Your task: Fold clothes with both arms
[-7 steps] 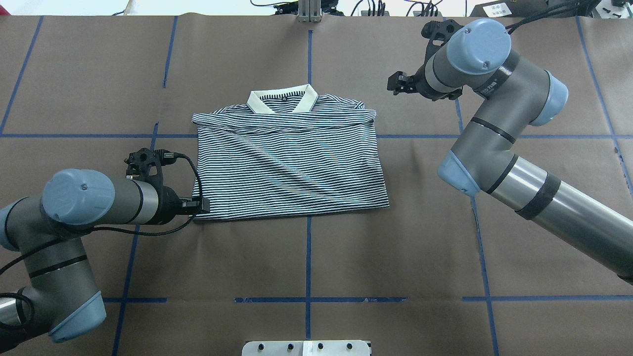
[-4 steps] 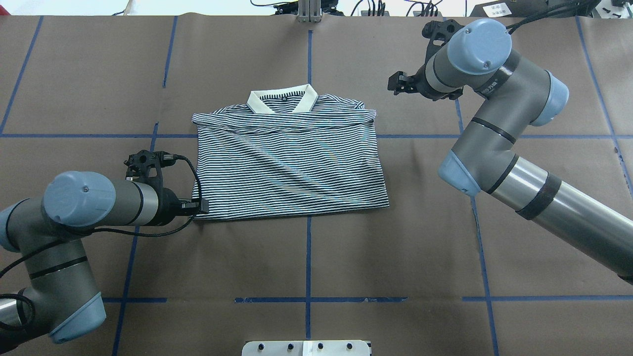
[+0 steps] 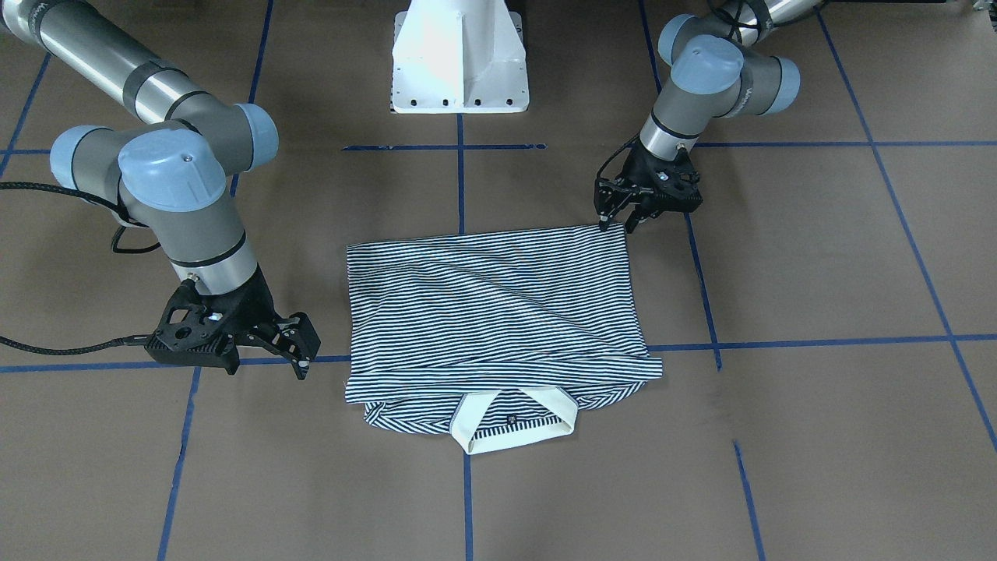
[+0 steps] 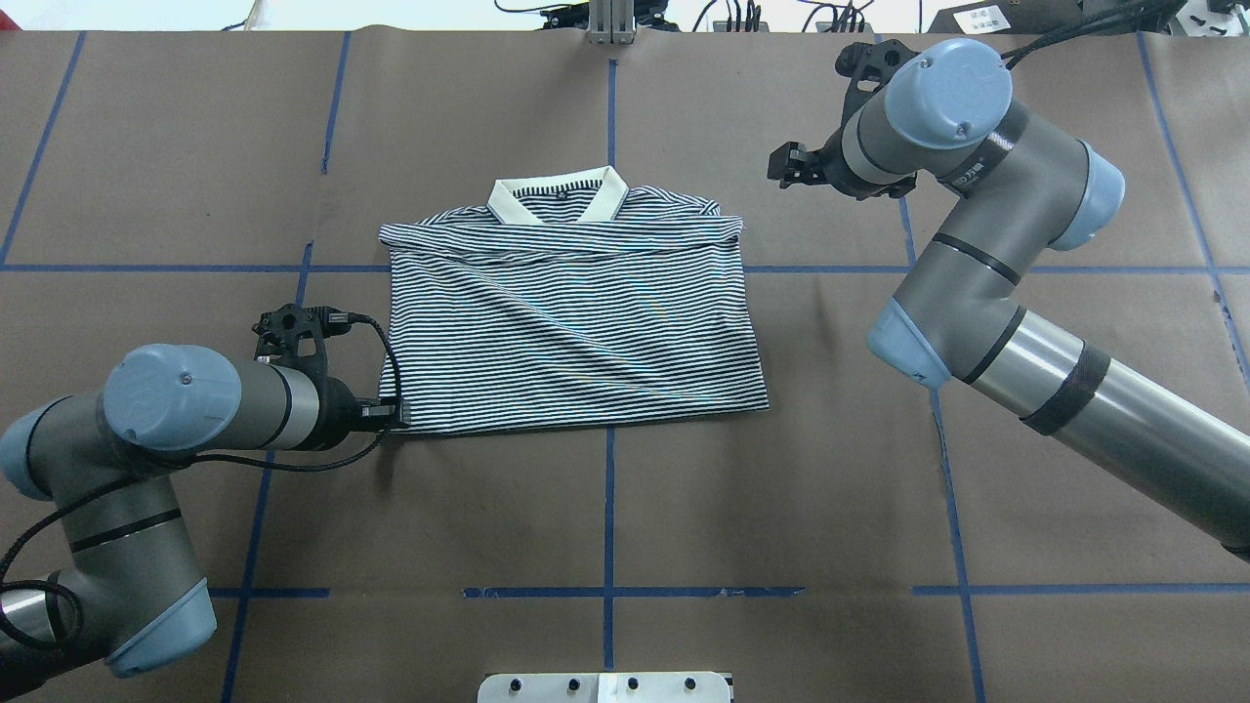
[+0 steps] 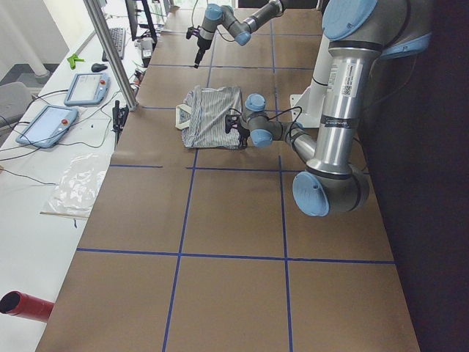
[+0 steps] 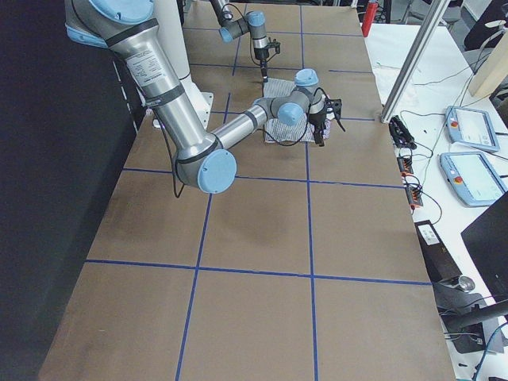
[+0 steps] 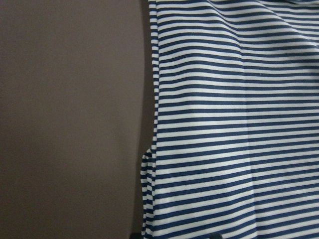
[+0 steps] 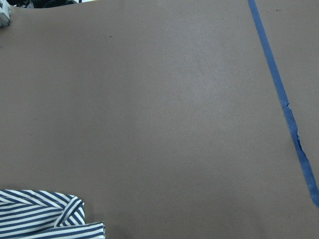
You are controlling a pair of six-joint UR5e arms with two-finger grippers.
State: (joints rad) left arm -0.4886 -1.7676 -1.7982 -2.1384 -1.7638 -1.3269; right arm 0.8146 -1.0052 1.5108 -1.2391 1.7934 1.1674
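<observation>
Polo shirt (image 4: 571, 322), striped navy and white, lies on the brown-papered desk (image 4: 781, 508) between the two arms. It is already folded into a rough rectangle, with its cream collar (image 4: 557, 200) on the side away from the robot. My left pincer (image 3: 617, 224) sits low at the shirt's near corner on its own side with its fingers spread. The left wrist view shows the hem edge running between the dark tips, so nothing is pinched yet. My right pincer (image 3: 305, 352) is also spread and hangs beside the opposite edge near the collar end, apart from the cloth. The main risk I see is at the left corner. The cloth is stacked in layers there, and a shallow closure could catch only the top ply, so lifting it would peel the fold open instead of carrying it over. Tips driven too low could snag the paper cover. If the left arm (image 4: 171, 395) pulls while the right arm (image 4: 977, 283) has no hold, I expect the shirt to drag and skew, and the wrinkles across its middle would set into the next fold. By my count there is one shirt with one collar, two arms, two pincers, and one white pedestal (image 3: 459, 62).
</observation>
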